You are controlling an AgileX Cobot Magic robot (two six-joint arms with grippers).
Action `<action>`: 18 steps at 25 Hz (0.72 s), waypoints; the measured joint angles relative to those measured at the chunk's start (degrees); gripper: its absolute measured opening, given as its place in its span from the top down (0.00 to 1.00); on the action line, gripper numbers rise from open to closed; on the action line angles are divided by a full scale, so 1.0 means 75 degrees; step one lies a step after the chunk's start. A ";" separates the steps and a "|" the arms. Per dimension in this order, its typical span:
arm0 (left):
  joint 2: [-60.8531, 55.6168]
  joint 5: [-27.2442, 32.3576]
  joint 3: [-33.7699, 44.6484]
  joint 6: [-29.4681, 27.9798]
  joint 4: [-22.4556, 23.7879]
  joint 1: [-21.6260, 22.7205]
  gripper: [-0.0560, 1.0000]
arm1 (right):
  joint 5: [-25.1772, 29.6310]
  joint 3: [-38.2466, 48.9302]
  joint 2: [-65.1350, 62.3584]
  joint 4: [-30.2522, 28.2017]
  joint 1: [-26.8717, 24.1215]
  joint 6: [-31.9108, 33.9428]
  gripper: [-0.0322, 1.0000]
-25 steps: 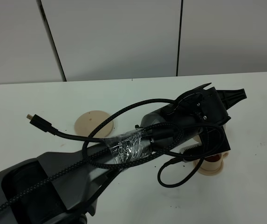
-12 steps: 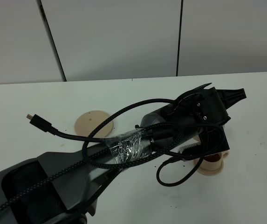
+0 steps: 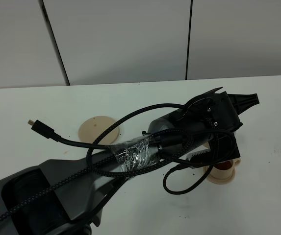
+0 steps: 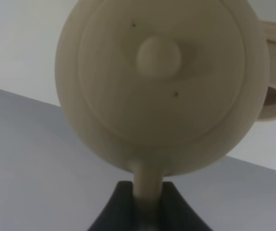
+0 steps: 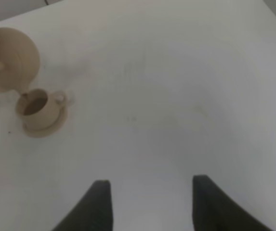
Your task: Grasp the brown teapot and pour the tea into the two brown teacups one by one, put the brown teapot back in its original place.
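**Teapot tipped over the cup**

The squat round beige-tan ceramic teapot (image 4: 159,86) is up in the air, its loop handle pinched in the left claw (image 4: 147,202), knob lid on, spout dipped right over a small beige-tan cylindrical teacup (image 5: 35,107). That cup sits upright on its small round saucer (image 5: 44,126), ear handle out to the side, dark liquid inside. Well apart on the white counter (image 3: 42,103), the wider flat beige-tan saucer (image 3: 95,128) lies bare.
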 joint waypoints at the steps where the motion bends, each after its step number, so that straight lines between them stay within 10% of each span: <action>1: 0.0000 0.0000 0.0000 0.0002 0.0000 0.0000 0.79 | 0.0000 0.0000 0.0000 0.0000 0.0000 0.0000 0.60; 18: 0.0000 -0.0077 0.0000 0.0148 0.0000 0.0000 0.79 | 0.0000 0.0000 0.0000 0.0000 0.0000 0.0000 0.60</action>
